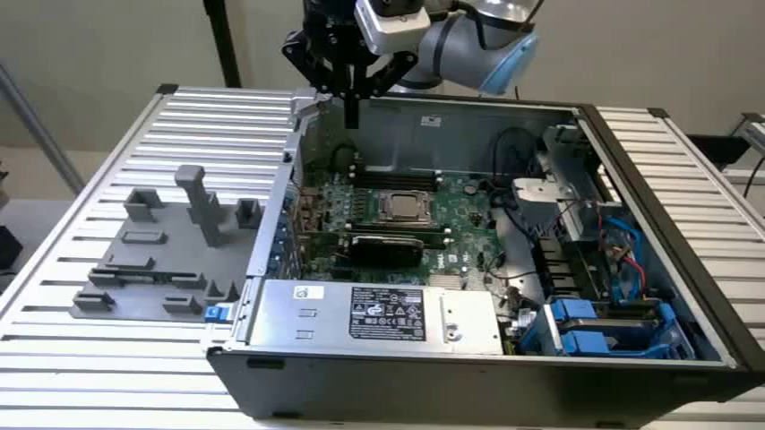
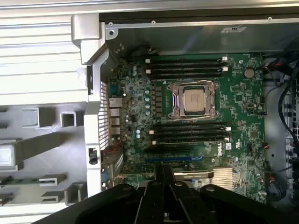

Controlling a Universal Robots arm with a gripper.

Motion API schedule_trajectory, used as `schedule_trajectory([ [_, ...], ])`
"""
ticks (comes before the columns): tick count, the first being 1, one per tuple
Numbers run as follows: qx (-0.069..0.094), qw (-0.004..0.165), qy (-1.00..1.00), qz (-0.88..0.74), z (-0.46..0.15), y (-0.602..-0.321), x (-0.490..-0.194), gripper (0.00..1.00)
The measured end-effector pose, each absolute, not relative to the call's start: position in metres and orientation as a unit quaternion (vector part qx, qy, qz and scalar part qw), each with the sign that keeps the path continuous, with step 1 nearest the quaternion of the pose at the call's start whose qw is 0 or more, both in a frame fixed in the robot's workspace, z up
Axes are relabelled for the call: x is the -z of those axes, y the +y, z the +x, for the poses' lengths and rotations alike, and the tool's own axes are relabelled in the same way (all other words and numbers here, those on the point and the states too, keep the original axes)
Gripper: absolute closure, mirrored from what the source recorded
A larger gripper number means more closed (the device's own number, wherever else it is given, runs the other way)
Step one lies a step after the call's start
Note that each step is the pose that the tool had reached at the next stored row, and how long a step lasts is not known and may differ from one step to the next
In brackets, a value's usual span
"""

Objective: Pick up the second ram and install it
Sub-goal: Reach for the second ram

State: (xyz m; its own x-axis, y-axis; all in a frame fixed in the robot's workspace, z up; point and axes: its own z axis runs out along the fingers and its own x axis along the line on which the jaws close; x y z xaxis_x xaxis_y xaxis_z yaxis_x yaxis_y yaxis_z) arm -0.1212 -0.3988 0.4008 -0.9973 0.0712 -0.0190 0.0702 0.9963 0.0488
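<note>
Hovering over the far corner, on the exterior view's left, of an open black metal computer case (image 1: 478, 381), the robot's black gripper (image 1: 351, 121) points straight down. Its two slim fingers are pressed fully together, with nothing visible between them. Below lie the green motherboard (image 2: 243, 93) and its long black memory slots (image 2: 187, 67). A gray plastic fixture tray (image 1: 132, 269) sits beside the case on the white slatted table (image 1: 72, 134). Where the slim dark-green memory stick lies cannot be told.
</note>
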Motion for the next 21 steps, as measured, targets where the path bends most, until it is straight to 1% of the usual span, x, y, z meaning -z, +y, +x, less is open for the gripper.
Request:
schedule_trajectory([
  [13, -0.024, 0.010, 0.999, 0.035, -0.122, -0.399, -0.401, 0.89],
  [21, -0.024, 0.010, 0.999, 0.035, -0.148, -0.408, -0.400, 0.89],
])
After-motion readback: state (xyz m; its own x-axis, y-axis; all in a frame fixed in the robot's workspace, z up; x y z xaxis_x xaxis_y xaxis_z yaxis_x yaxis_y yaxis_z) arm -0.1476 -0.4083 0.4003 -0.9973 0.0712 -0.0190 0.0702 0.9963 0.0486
